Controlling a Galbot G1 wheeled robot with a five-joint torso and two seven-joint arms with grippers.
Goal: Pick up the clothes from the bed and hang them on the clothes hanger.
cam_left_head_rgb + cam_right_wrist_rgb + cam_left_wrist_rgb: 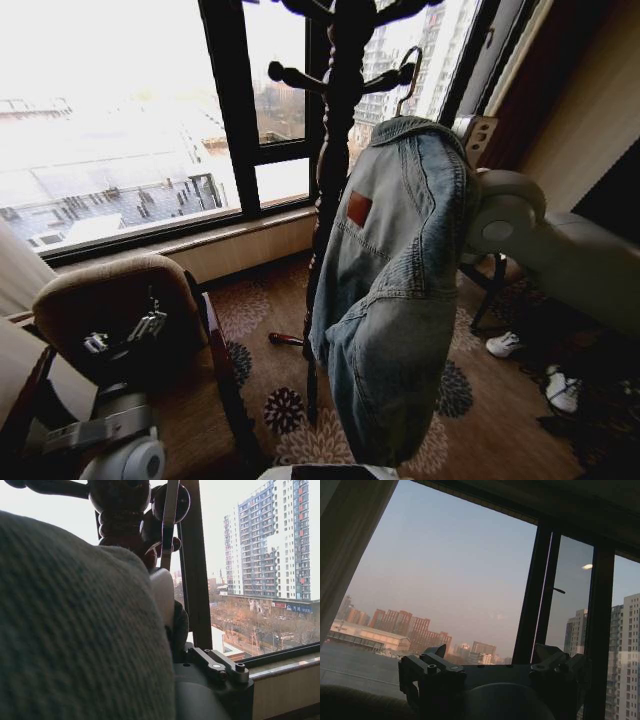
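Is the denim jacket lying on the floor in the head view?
No, the denim jacket hangs in the air beside the wooden coat stand.

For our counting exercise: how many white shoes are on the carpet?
2. One white shoe lies right of the hanging denim jacket; the second shoe lies farther right, nearer the robot. Others may be hidden behind the jacket.

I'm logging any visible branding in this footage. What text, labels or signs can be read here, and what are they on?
None can be read.
Orange-red label inside the denim jacket: no legible lettering.
Blue shopfront signs on the street outside, right wrist view: too small to read.
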